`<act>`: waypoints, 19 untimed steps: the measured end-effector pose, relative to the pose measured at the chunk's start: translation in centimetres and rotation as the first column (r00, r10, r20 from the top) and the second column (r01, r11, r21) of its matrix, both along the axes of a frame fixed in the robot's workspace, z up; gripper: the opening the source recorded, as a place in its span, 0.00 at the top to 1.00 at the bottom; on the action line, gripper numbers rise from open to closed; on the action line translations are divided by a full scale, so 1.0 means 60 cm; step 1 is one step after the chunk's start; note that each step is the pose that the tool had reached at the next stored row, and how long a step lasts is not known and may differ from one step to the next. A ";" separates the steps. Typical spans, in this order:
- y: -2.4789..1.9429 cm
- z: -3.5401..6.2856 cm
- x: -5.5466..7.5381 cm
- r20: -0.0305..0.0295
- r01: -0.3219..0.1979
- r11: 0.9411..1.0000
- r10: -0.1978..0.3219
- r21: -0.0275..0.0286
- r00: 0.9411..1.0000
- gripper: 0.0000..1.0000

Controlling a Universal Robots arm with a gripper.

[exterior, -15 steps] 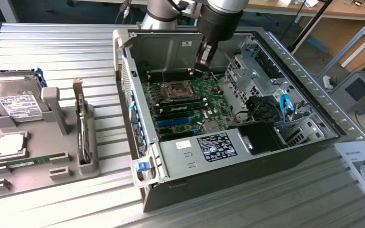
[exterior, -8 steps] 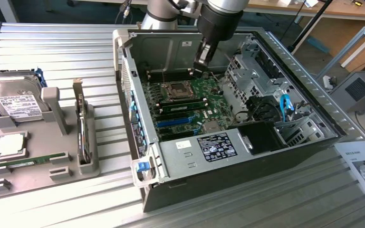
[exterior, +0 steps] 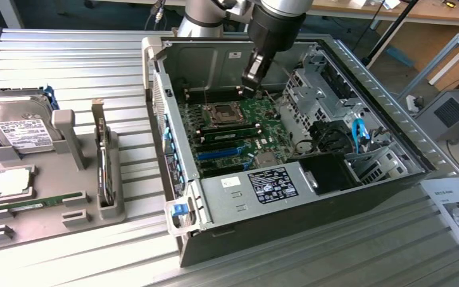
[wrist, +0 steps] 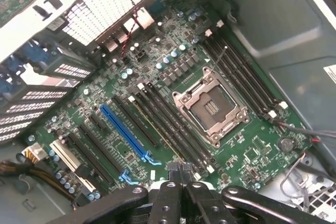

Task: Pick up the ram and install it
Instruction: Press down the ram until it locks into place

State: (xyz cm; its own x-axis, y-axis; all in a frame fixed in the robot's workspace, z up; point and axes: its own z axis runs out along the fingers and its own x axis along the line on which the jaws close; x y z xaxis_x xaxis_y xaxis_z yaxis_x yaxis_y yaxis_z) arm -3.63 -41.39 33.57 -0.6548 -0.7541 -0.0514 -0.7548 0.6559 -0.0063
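The hand [exterior: 251, 84] is hanging inside the open computer case [exterior: 373, 89], its fingers pressed together with nothing between them. In the wrist view the closed fingertips [wrist: 178, 170] are meeting just over the near ends of the long black memory slots [wrist: 173, 124] that are running beside the empty processor socket [wrist: 212, 106]. A second bank of black slots [wrist: 241, 77] is lying on the far side of that socket from the hand, and a blue expansion slot [wrist: 123, 132] is sitting off to one side of the fingers.

In the exterior view a ram stick [exterior: 229, 127] is already sitting in a slot on the motherboard [exterior: 238, 134], just below the socket and close under the hand. The other ram stick [exterior: 34, 203] is lying well away from the hand, outside the case, in the grey holder [exterior: 70, 215] on the worktop [exterior: 70, 54] toward the exterior view's left. A hard drive [exterior: 18, 122] is standing in the same holder, further from the hand.
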 end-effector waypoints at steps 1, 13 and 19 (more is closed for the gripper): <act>0.0000 0.000 0.000 0.000 0.009 1.000 -0.009 0.000 1.000 0.89; 0.0000 0.000 0.000 0.000 0.130 0.992 -0.130 0.000 0.992 0.89; 0.0000 0.000 0.000 0.000 0.210 0.978 -0.210 0.000 0.978 0.89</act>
